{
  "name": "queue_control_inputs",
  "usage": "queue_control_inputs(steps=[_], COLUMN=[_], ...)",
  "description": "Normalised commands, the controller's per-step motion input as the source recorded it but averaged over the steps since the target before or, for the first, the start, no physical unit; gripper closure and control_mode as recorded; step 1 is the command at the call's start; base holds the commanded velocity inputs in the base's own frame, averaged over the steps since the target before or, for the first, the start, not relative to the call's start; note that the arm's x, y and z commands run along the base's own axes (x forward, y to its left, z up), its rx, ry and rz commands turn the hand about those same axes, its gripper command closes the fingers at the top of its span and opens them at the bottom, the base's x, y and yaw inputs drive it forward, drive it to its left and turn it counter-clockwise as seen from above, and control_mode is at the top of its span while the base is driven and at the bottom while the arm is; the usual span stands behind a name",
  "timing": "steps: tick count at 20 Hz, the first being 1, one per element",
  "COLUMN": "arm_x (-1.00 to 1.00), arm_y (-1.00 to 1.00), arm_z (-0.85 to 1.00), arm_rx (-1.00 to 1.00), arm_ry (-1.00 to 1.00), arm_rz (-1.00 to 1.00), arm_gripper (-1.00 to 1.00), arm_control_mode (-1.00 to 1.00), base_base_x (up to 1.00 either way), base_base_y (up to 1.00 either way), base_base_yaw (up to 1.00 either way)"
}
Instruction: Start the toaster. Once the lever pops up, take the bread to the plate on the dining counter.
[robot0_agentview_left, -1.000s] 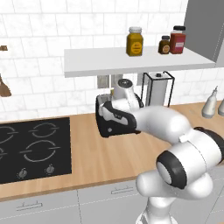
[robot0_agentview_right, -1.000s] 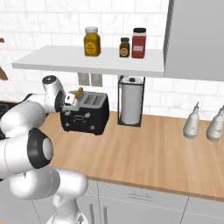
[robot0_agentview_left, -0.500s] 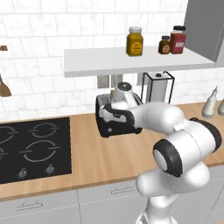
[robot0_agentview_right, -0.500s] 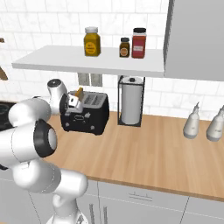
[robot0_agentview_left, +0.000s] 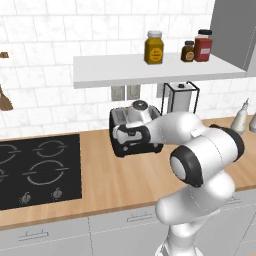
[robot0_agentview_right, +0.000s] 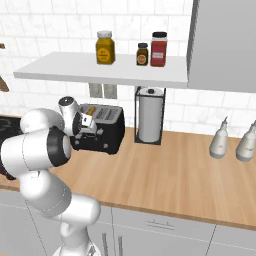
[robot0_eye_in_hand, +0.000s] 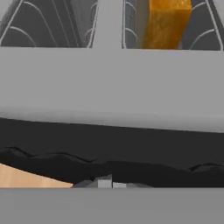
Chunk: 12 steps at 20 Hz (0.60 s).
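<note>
While the tool (robot0_agentview_right: 86, 131) sits fully closed on nothing at the toaster's (robot0_agentview_right: 107, 134) front face, the bread (robot0_eye_in_hand: 167, 24) stands in a slot.

Toaster: black, boxy, on the wooden counter (robot0_agentview_right: 170, 172) against the tiled wall, below the white shelf (robot0_agentview_left: 150, 70), just beside the paper towel holder (robot0_agentview_right: 150, 121) and near the black hob (robot0_agentview_left: 35, 170). Tool: pressed close to the front of the toaster in both base views; whether it touches the lever cannot be told, as the arm hides that face. Bread: golden-brown slice upright in a slot at the upper right of the hand view, with the toaster's grey top edge and dark front below it. Shelf carries an amber jar (robot0_agentview_left: 154, 48), a small dark jar (robot0_agentview_left: 188, 51) and a red jar (robot0_agentview_left: 203, 46). Two pale bottles (robot0_agentview_right: 219, 140) stand close together to the right.
</note>
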Motion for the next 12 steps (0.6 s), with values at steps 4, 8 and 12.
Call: queue_control_inputs(steps=[4, 8, 12], arm_x=[0.00, -0.06, -0.17], arm_y=[0.00, 0.00, 0.00], arm_z=[-0.59, -0.11, 0.28], arm_rx=[0.00, 0.00, 0.00], arm_ry=[-0.01, -0.09, -0.11], arm_rz=[0.00, 0.00, 0.00], arm_gripper=[1.00, 1.00, 1.00], arm_control_mode=[-1.00, -1.00, -1.00], base_base_x=[0.00, 0.00, 0.00], base_base_y=[0.00, 0.00, 0.00], base_base_yaw=[0.00, 0.00, 0.00])
